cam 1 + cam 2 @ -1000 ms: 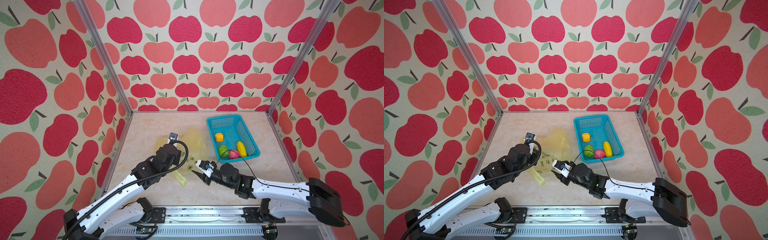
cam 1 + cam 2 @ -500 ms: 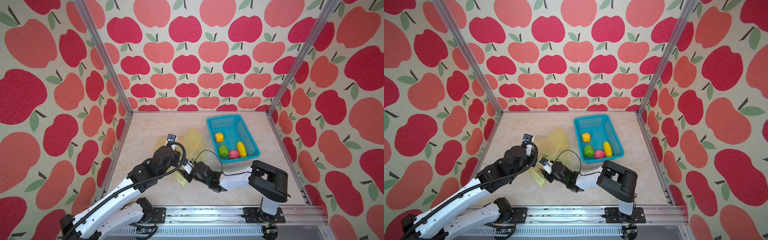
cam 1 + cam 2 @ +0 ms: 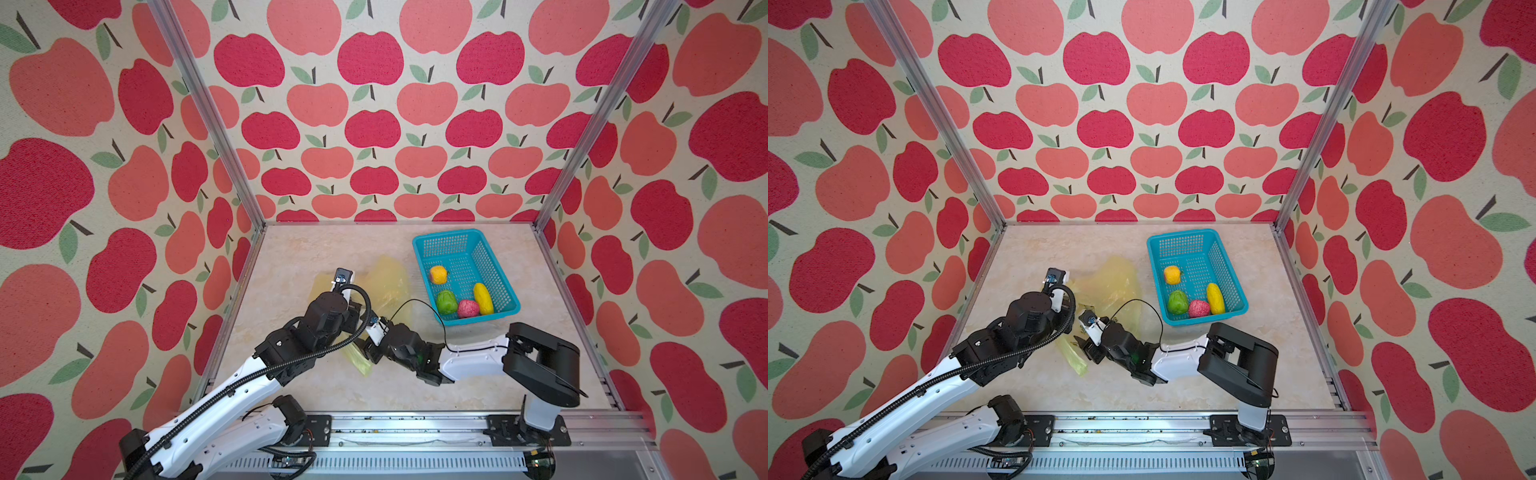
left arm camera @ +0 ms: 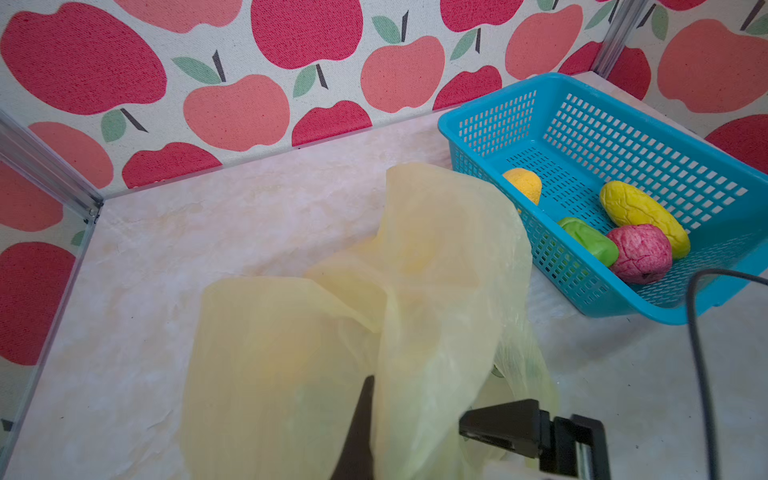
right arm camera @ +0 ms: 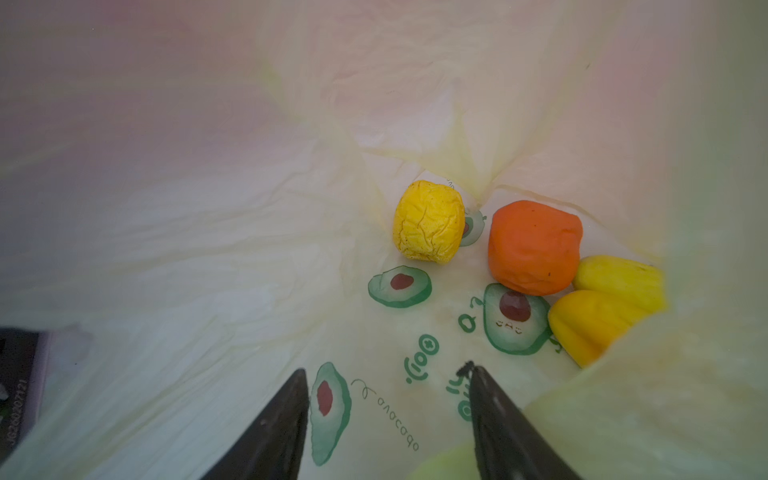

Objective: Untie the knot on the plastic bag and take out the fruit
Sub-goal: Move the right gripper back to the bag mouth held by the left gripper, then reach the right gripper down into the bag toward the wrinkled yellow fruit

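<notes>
Fruit lies in two places. Inside the plastic bag [image 5: 199, 257], the right wrist view shows a crinkled yellow fruit [image 5: 428, 222] with a round orange fruit [image 5: 534, 247] just beside it. Two elongated ones lie against the orange: a pale yellow fruit [image 5: 619, 278] and a yellow-orange fruit [image 5: 590, 324], the latter partly hidden by a fold of plastic. All four rest on the bag's lower wall among its green avocado prints. The right gripper [image 5: 386, 372] is inside the bag's mouth, its jaws spread apart with nothing between them and its tips short of the fruit.

In both top views the plastic bag [image 3: 388, 282] [image 3: 1108, 286] sits crumpled near the middle of the desk [image 3: 299, 257], just left of the teal basket [image 3: 449, 235]. The left gripper [image 4: 376, 395] is closed on a fold of the bag's plastic and holds it raised. Only one of its fingers [image 4: 359, 419] shows; the other is behind the film. A yellow-green strip [image 3: 358, 361] of the bag trails toward the front of the desk between the two arms.

The basket holds a small orange-yellow fruit [image 3: 438, 274] on its own. At the near end a green fruit [image 3: 446, 302], a bumpy pink fruit [image 3: 468, 308] and a long yellow fruit [image 3: 483, 298] lie in a touching row. A black cable [image 3: 415, 303] arcs from the right wrist over the bag. Apple-printed walls [image 3: 374, 124] enclose the desk on three sides.
</notes>
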`<state>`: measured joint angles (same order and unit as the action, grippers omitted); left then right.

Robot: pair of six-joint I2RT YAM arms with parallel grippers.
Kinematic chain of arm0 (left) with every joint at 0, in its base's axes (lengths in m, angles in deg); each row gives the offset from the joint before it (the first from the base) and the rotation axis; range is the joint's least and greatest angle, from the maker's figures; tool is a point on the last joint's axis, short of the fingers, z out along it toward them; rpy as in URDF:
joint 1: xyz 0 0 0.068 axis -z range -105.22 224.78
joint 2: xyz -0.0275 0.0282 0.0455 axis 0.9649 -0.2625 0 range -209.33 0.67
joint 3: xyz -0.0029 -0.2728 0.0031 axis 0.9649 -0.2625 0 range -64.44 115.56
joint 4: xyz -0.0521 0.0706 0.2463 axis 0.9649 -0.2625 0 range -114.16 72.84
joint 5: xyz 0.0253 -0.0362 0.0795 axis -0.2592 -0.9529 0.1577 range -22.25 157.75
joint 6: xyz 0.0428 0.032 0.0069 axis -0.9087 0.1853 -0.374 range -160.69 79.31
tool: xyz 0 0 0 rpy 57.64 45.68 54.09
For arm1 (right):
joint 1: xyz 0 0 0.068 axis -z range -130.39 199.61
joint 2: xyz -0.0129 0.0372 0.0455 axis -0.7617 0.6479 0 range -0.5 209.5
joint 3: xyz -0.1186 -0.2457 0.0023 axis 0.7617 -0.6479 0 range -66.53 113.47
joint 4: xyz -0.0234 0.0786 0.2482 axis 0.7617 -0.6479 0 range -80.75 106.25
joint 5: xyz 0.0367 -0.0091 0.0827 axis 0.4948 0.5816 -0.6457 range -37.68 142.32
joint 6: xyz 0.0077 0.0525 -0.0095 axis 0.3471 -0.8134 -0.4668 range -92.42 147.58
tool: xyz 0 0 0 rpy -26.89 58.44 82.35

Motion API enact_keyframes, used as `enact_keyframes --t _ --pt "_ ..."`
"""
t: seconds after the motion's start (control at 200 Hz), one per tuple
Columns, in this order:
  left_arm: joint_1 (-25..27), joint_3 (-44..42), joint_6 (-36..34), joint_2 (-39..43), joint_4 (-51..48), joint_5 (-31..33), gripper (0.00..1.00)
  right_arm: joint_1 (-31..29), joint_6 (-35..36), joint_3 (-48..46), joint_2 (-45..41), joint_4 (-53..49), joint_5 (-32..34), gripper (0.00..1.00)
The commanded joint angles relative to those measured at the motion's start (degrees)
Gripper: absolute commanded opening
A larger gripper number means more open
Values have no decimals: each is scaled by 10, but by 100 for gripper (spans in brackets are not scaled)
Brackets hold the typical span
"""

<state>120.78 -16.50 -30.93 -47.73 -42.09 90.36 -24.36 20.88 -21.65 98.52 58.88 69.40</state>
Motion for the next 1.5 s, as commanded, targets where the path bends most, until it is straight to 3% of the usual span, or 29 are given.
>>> enact_keyframes --t 0.0,0.2,0.39,0.765,1.041,1.496 --pt "0 -3 6 2 12 6 0 -8 20 -25 -77 -2 62 61" --pt "-1 -4 6 1 13 8 0 -17 -4 -17 -102 -47 66 52" --pt "0 -3 8 2 11 1 0 -15 -59 48 -20 -82 60 46" --pt "0 0 8 -3 9 -3 0 4 -185 176 114 -179 38 44" --pt "0 -1 8 0 10 2 0 -20 -150 124 83 -114 64 47" --pt "0 3 10 -6 6 -5 0 -58 -149 206 118 -208 66 48"
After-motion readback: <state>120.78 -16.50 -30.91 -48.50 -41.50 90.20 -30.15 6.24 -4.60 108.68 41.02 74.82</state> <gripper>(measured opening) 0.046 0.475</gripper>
